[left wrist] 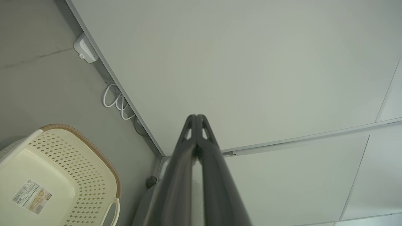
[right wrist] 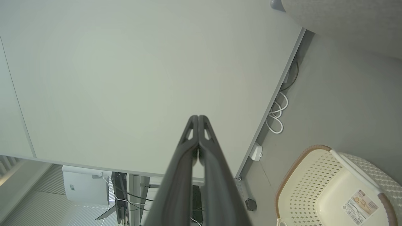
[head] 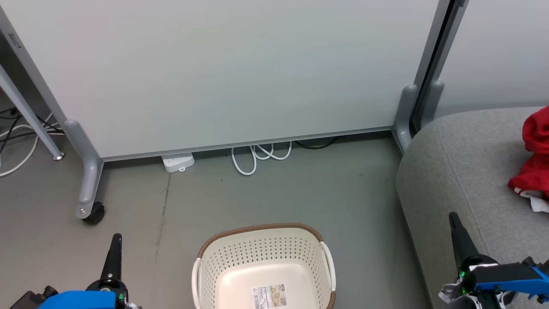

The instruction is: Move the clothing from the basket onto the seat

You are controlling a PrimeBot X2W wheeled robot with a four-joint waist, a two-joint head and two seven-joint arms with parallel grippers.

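Observation:
The cream basket (head: 263, 251) stands on the floor at the bottom middle of the head view, with a bare floor carrying a label sticker (head: 269, 296). Red clothing (head: 534, 163) lies on the grey seat (head: 463, 171) at the right edge. My left gripper (head: 116, 238) is at the lower left, shut, with nothing between its fingers. Over the seat's front edge at the lower right, my right gripper (head: 453, 216) is also shut and holds nothing. The left wrist view shows the closed gripper (left wrist: 196, 116) and the basket (left wrist: 78, 166); the right wrist view shows the same for its gripper (right wrist: 198, 117) and basket (right wrist: 314, 175).
A pale partition panel (head: 223, 73) on wheeled grey feet (head: 88, 189) stands behind the basket. A white power strip (head: 178, 162) and coiled white cable (head: 257, 156) lie at its base. More cables (head: 17, 133) and a table leg are at far left.

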